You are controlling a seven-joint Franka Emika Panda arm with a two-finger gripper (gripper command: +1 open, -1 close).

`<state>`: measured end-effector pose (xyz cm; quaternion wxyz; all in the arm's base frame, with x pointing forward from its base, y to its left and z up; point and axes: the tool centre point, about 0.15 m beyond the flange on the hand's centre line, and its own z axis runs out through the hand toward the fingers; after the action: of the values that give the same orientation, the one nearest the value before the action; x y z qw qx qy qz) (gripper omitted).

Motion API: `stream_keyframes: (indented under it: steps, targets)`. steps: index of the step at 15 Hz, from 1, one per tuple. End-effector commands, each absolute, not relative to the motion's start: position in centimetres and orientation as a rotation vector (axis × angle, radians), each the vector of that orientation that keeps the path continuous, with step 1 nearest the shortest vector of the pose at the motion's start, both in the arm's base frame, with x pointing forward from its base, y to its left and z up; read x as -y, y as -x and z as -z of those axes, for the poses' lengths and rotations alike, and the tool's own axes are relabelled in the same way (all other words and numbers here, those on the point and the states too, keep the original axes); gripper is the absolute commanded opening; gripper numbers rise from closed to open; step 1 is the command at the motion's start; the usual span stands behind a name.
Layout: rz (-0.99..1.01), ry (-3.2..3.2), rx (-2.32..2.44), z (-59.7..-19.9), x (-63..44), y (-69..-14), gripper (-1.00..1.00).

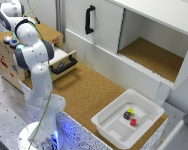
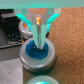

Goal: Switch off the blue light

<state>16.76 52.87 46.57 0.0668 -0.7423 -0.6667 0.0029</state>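
Observation:
The blue light [image 2: 38,51] is a small round blue lamp button in a grey ring, seen up close in the wrist view. My gripper [image 2: 38,40] is shut, its fingers [image 2: 35,30] pressed together and pointing straight down onto the lamp's top, where the tips touch it or nearly so. In the exterior view the blue light [image 1: 13,43] sits on top of the wooden box [image 1: 9,62] at that view's left, beside an orange button [image 1: 7,38]. There the arm's upper links cover the gripper.
Two more round buttons flank the lamp in the wrist view [image 2: 26,33] [image 2: 41,80]. A drawer with a black handle [image 1: 64,64] stands pulled out of the wooden box. A white cabinet [image 1: 144,40] stands behind the cork table. A white bin [image 1: 111,127] holds small blocks.

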Motion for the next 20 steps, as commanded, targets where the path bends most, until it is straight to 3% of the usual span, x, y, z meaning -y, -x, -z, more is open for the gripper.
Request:
stream_keyframes:
  steps: [1,6,20]
  targets:
    - [-0.278,2.204,1.927,-46.6,-53.6,-17.7,-1.0]
    - [-0.351,2.183,1.902,-46.2,-53.5,-18.1,-1.0]
    - [-0.321,2.224,1.996,-45.3,-53.8,-15.9,-1.0]
